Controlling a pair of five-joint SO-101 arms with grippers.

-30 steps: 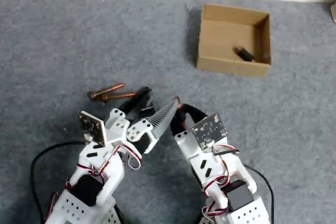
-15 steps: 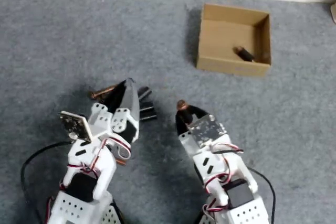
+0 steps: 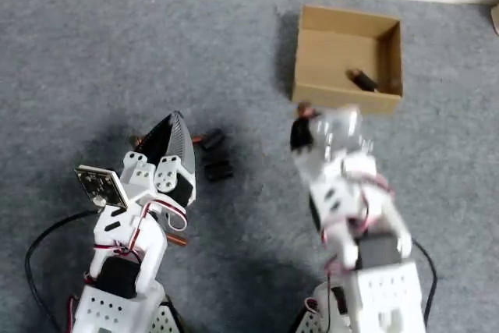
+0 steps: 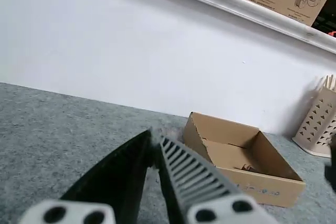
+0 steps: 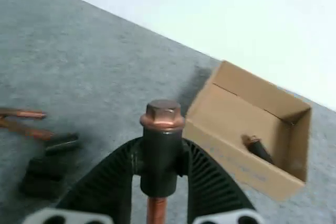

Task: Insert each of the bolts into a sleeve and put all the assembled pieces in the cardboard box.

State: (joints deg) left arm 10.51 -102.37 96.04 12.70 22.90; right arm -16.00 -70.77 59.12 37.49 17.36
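**Observer:** Start with the container. What does the cardboard box (image 3: 343,99) hold?

**Operator:** On my screen it is an open-topped rectangular box of plain brown board, standing on the grey, felt-like mat (image 3: 78,52). One assembled piece (image 3: 362,79) lies inside: a dark sleeve with a coppery end. It rests on the floor of the box near the corner on the right arm's side.

**Observer:** And the jaws?

**Operator:** I see the right gripper (image 5: 161,156) with its ribbed black fingers clamped tight on the held sleeve (image 5: 160,169), a smooth black cylinder. The held bolt (image 5: 161,115) runs through that sleeve. Its hexagonal copper-coloured head sits on top and its shank shows below. From above, this gripper hangs just beside the box's near wall, outside it.

The left gripper (image 4: 155,141) has its jaws drawn together to a point, and nothing is between them. One finger is smooth and the other ribbed.

**Observer:** The remaining parts?

**Operator:** Of three loose bolts (image 5: 23,129), slim copper rods, one lies partly under the left arm and two lie side by side on the mat by the left gripper. Three loose sleeves (image 3: 218,169), short black cylinders, lie just beside them, between the arms.
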